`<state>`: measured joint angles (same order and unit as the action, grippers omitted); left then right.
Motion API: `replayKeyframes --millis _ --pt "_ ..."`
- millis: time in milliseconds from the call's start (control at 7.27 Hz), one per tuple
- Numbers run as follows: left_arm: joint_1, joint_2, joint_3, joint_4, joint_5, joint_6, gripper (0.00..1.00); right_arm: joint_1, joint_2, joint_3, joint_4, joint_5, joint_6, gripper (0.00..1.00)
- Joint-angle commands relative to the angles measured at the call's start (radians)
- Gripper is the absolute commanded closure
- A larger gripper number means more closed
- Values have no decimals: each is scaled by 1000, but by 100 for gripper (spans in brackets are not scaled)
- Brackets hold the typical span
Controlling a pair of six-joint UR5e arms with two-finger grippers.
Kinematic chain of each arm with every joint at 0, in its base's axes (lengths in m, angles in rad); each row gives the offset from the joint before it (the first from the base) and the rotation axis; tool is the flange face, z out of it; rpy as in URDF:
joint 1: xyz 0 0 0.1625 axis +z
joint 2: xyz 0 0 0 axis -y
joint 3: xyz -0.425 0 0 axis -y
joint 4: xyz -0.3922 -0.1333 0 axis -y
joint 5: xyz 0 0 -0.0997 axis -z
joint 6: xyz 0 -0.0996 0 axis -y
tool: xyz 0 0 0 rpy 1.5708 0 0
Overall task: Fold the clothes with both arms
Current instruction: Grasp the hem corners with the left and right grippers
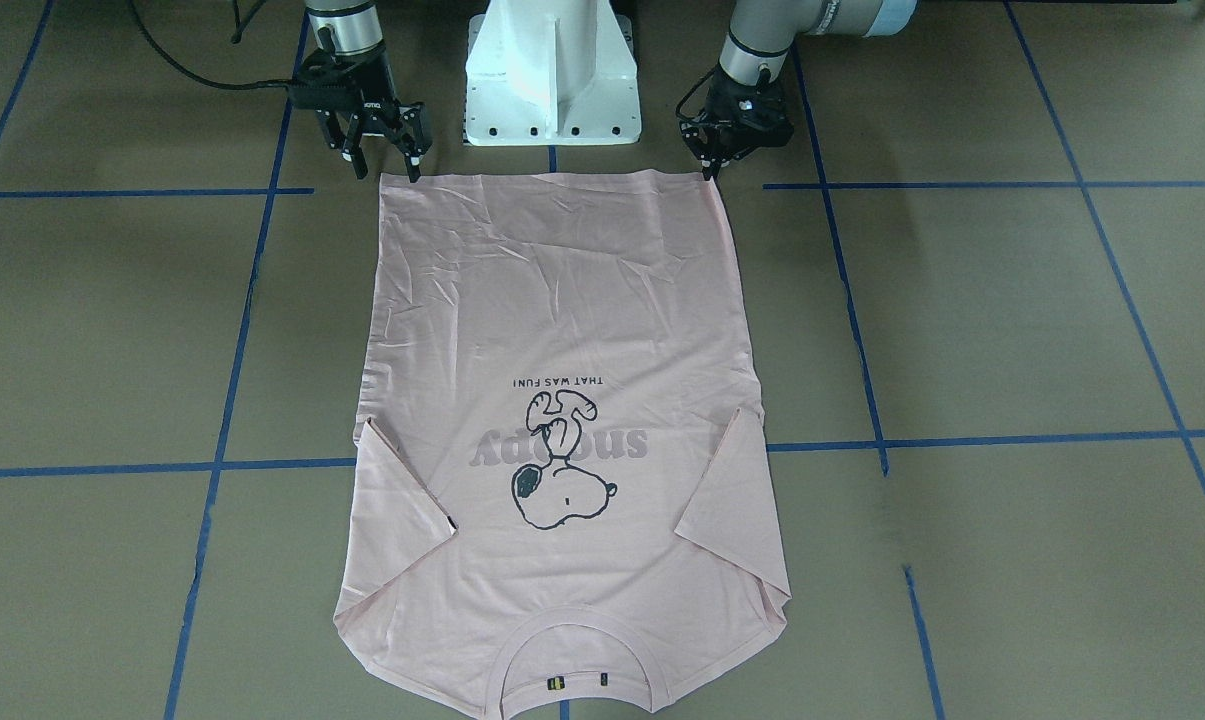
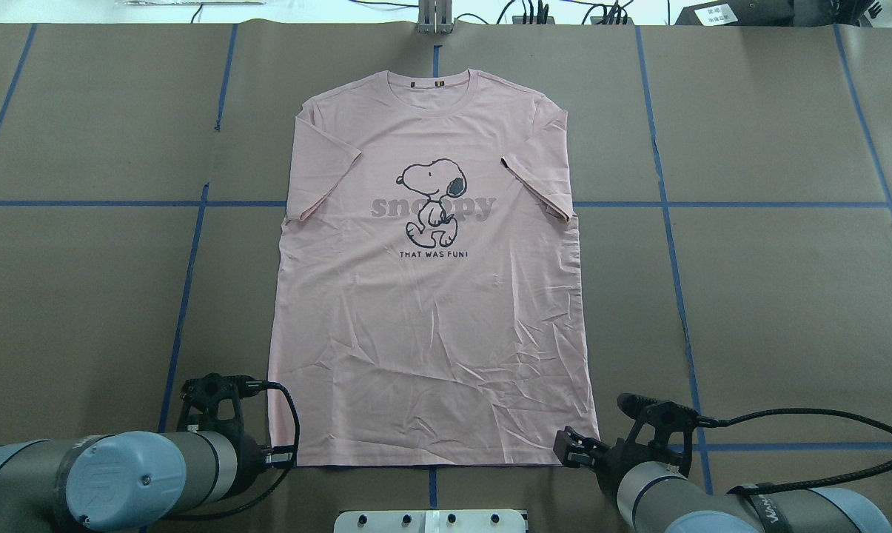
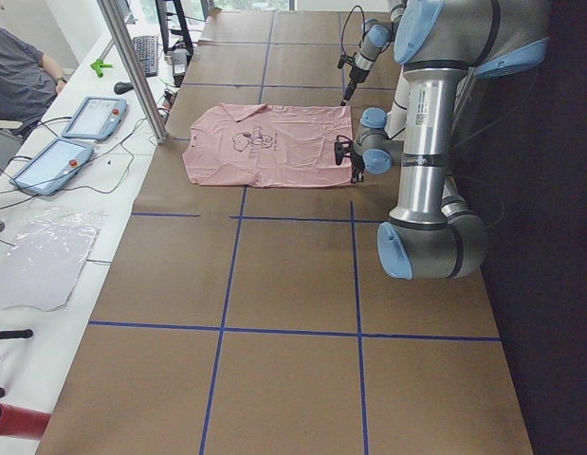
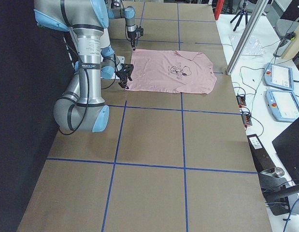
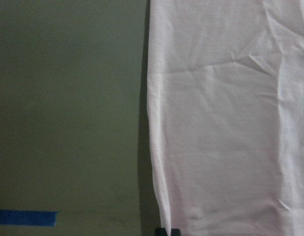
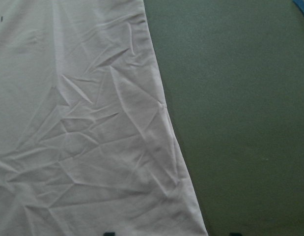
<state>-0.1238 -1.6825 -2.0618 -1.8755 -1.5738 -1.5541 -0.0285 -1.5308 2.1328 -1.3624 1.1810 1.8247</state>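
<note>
1. The left hand (image 1: 710, 170) has its fingers drawn together, tips down on one hem corner of the T-shirt (image 1: 562, 300); whether cloth is nipped between them I cannot tell
2. The right hand (image 1: 387, 170) has its fingers apart at the other hem corner, and its wrist view shows that corner lying between the two tips
3. Neither hand is nearer than the other: each sits at its own corner, and the hem runs straight between them
4. From there the shirt lies flat and print-up on the tabletop (image 1: 962, 320), its long axis running directly away from the robot, with the collar (image 1: 577, 650) at the far end
5. By my reckoning the fold means carrying the hem forward along that axis toward the collar, both hands moving level, once the right one has closed
</note>
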Motion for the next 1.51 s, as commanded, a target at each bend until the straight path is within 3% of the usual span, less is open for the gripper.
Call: replayKeyframes --millis 0,275,550,1100,1375 --pt "1 -5 -1 -1 0 0 100 -11 0 -24 0 -14 1 24" --pt "1 -3 -1 -1 0 0 100 -11 1 -30 0 -14 1 31" --pt "1 -3 -1 -1 0 0 100 -17 4 -31 0 -15 60 45" --pt "1 -3 -3 -1 0 0 100 -27 0 -31 -1 -15 62 45" --pt "1 -5 -6 -1 0 0 100 -27 0 -31 -1 -17 64 52"
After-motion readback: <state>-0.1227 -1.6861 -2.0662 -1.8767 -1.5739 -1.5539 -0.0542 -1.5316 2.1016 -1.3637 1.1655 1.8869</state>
